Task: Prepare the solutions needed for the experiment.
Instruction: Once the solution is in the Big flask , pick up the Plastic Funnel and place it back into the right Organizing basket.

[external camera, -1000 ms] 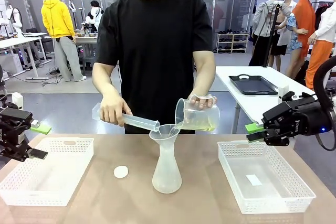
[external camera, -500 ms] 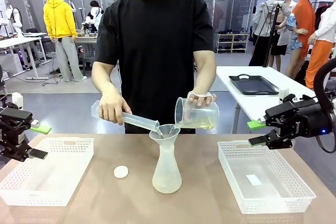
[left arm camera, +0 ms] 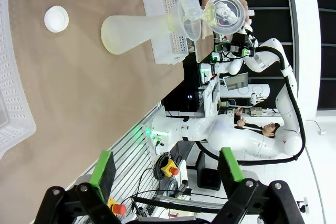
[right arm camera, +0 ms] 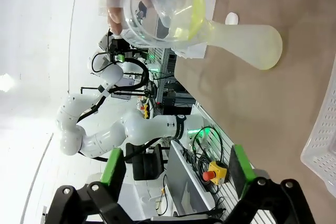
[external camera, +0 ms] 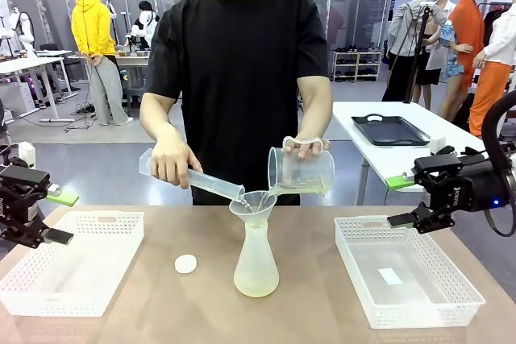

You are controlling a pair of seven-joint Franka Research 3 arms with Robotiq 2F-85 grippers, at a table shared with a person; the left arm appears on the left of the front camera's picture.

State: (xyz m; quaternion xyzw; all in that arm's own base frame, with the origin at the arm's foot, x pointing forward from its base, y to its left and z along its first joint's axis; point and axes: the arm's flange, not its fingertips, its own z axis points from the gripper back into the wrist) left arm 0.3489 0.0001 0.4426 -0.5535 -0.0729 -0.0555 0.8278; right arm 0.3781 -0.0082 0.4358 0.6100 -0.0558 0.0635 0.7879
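A translucent conical flask point(external camera: 256, 255) is seen standing upright on a brown table point(external camera: 145, 312), with a funnel point(external camera: 252, 201) seated in its neck. Pale yellow solution point(external camera: 256, 286) is pooled in the bottom of the flask. More of it is seen in a clear beaker point(external camera: 302, 168), which is tipped toward the funnel from the right of the flask by a person's hand point(external camera: 306, 147). A clear graduated cylinder point(external camera: 201, 183) is tilted into the funnel from the left of the flask, held by the person's other hand point(external camera: 171, 163). A small white round stopper point(external camera: 185, 263) lies on the table just left of the flask.

A white slotted basket point(external camera: 97, 217) is set to the left of the flask, and a second basket point(external camera: 363, 223) to its right.

The left gripper point(external camera: 60, 217) is held well to the left of the flask, over the outer edge of the basket there. Its fingers are spread apart with nothing between them. The right gripper point(external camera: 401, 201) is held well to the right of the flask, above the far edge of the second basket. Its fingers are likewise spread apart and empty.
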